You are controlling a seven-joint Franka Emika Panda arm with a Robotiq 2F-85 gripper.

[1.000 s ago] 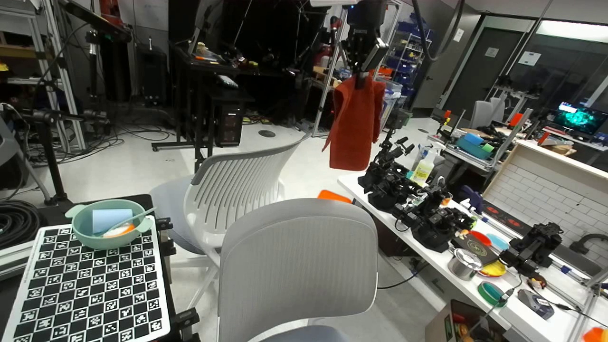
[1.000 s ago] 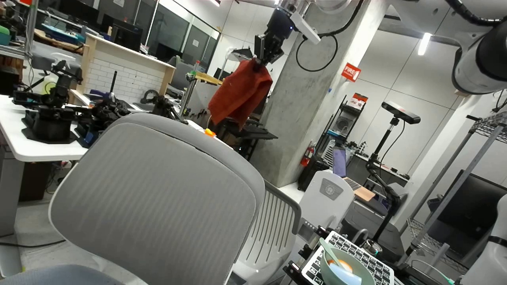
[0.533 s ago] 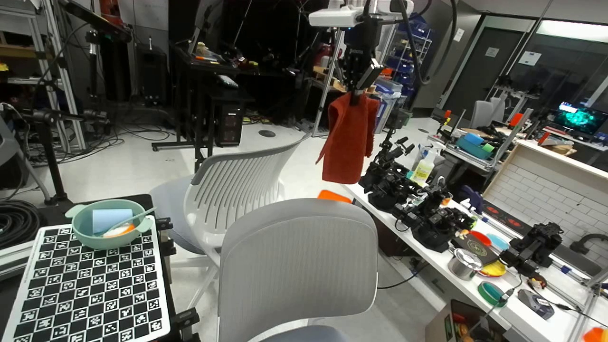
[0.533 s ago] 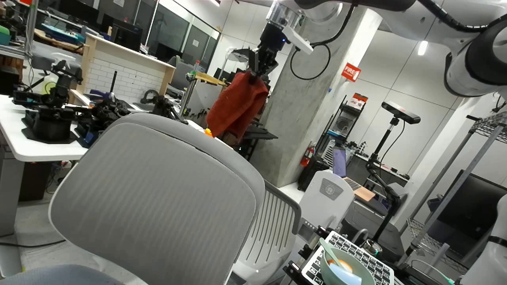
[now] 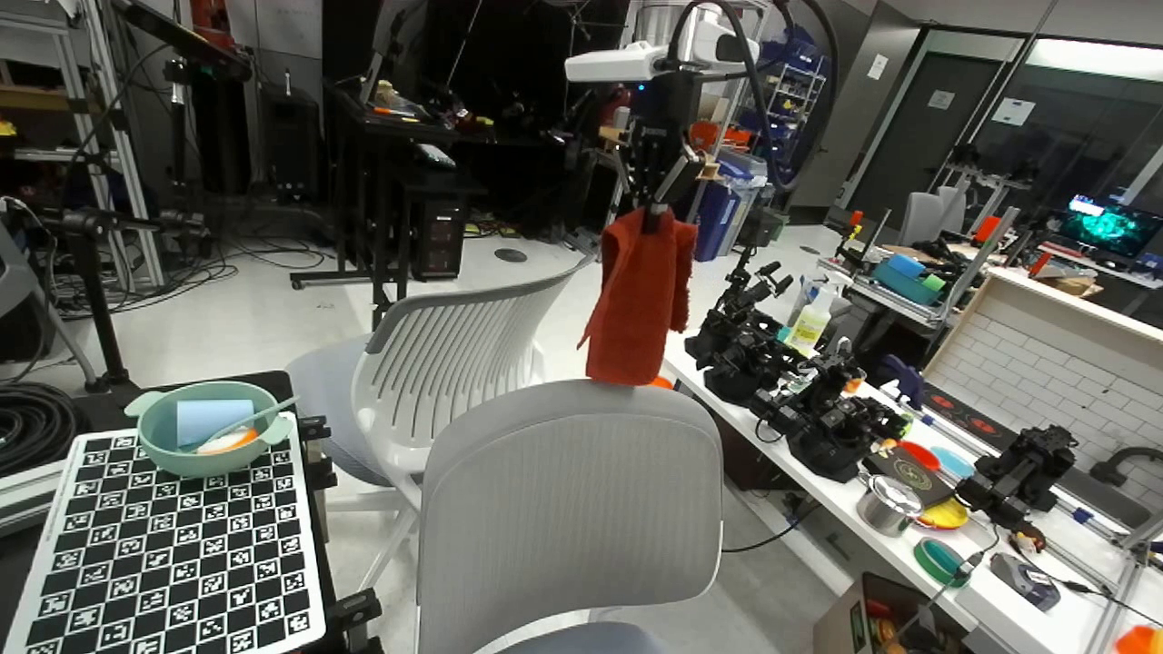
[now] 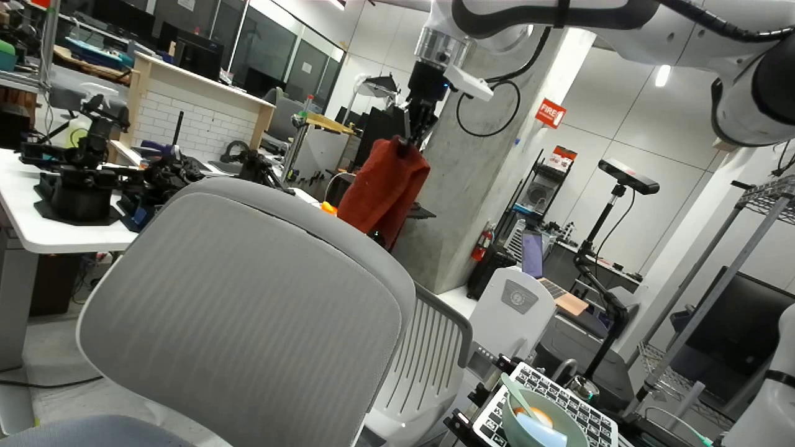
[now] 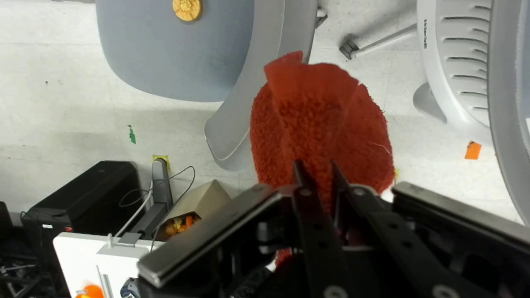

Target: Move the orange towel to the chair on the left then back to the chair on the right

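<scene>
My gripper (image 5: 651, 218) is shut on the orange-red towel (image 5: 631, 313) near its top, and the towel hangs down in folds. The wrist view shows the towel (image 7: 319, 107) pinched between the fingertips of my gripper (image 7: 315, 165). The grey padded chair (image 5: 572, 500) stands nearest; the towel's lower edge meets its backrest top in an exterior view. I cannot tell whether they touch. In the wrist view the towel overlaps that chair's backrest (image 7: 265, 62). The white slatted chair (image 5: 454, 372) stands beside it; it also shows in an exterior view (image 6: 428, 354).
A white table (image 5: 818, 490) with several black small arms, a pot and dishes runs along one side. A checkered board (image 5: 182, 563) with a green bowl (image 5: 204, 463) lies on the other side. A round yellow object (image 7: 187, 9) lies on the grey chair's seat.
My gripper has come down with the towel in it, moving left toward the grey chair's backrest in an exterior view. The towel's lower edge is now level with the backrest top there.
</scene>
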